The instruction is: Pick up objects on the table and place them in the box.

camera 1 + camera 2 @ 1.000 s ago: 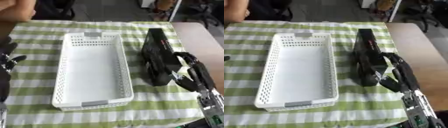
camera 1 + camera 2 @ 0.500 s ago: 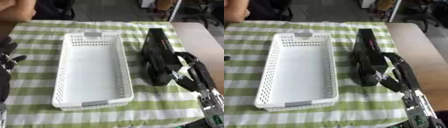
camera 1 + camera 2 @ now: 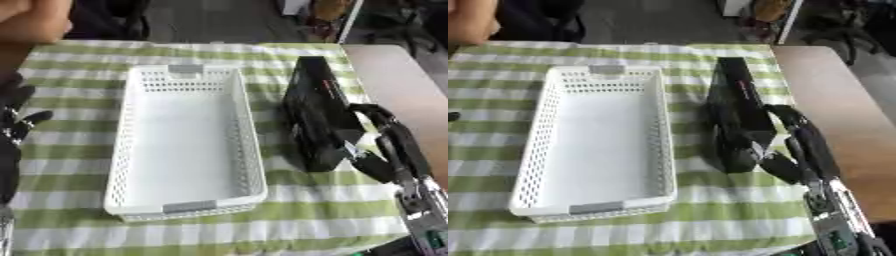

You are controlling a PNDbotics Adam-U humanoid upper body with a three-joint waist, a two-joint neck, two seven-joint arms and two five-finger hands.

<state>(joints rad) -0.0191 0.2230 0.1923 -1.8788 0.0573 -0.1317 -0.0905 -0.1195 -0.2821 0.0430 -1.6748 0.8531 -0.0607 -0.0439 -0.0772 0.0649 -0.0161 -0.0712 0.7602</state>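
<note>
Green-and-white striped cloth (image 3: 289, 220) covering the surface, soft fabric, stripes running side to side. Bare brown wood strip (image 3: 833, 100) exposed along the right edge.

White plastic basket (image 3: 535, 150) at centre-left of the surface: long rectangle, perforated lattice walls, smooth solid floor, grey tab on the far short wall and another on the near short wall. Nothing inside.

Long black box-shaped object (image 3: 732, 107) lying just right of the basket, apart from it, long axis running far-to-near. Matte dark casing, hard-looking, thin red marking along the top face. Exact type not clear.

Right hand (image 3: 794, 147) at the near end of the black object, close to the right edge: black fingers curled over the object's top from the right side, thumb tucked against the near lower end, so clenched around it. Small white patch visible where thumb meets the casing. Silver-grey wrist and forearm trailing off toward the near right corner. Object's far end resting on the cloth; whether the near end is lifted, cannot tell.

Left hand (image 3: 13, 125) at the left edge, idle, black fingers straight and spread, pointing away from the robot, holding nothing.

Person's bare arm (image 3: 31, 15) at the far left corner, touching none of the items.
</note>
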